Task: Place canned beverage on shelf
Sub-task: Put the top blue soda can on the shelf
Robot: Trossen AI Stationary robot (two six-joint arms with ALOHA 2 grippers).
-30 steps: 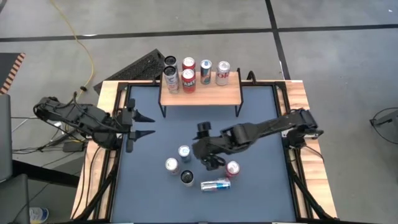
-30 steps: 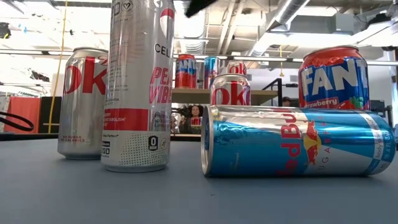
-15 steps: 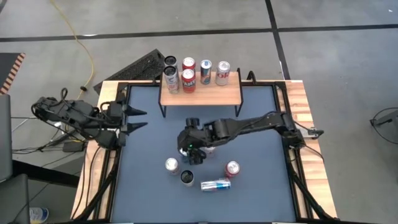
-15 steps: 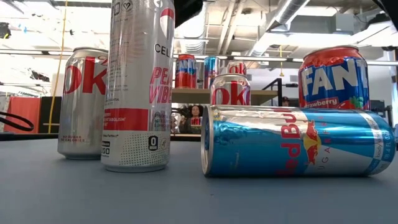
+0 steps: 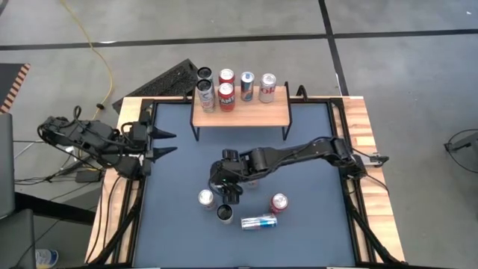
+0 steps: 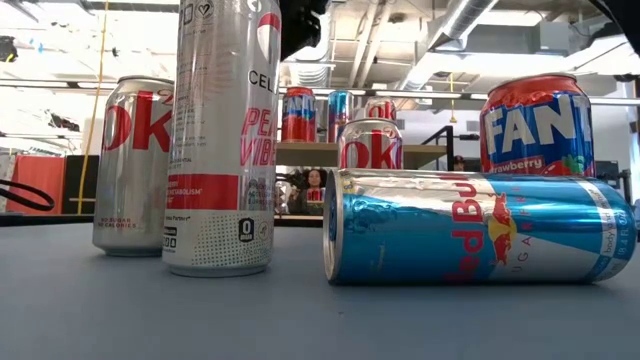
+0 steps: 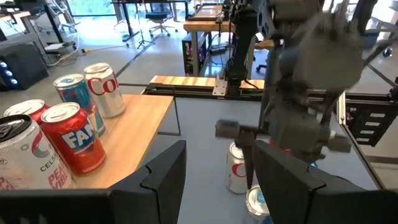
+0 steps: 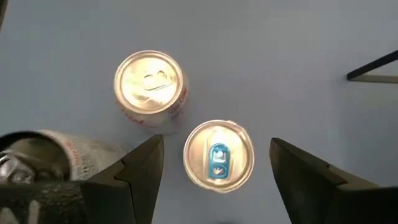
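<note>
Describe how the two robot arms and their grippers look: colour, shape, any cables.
Both arms are dark, nearly black, built of jointed segments. The left gripper ends in two pointed, tapering fingers. The right gripper has two flat, wedge-shaped dark fingers. A boxy dark wrist block sits behind the right gripper. Black cables loop around the left arm's base. No markings are visible.

**A robotics lab in an open industrial hall**

The worktop (image 5: 247, 193) is a wood-rimmed test bench on a grey concrete floor (image 5: 388, 67), a yellow cable (image 5: 97, 52) trailing across it. Behind it run exposed ceiling ducts (image 6: 450, 30) and strip lights. Further wooden benches (image 7: 211, 12), office chairs (image 7: 155, 11) and another robot stand (image 7: 239, 43) fill the room beyond.
</note>
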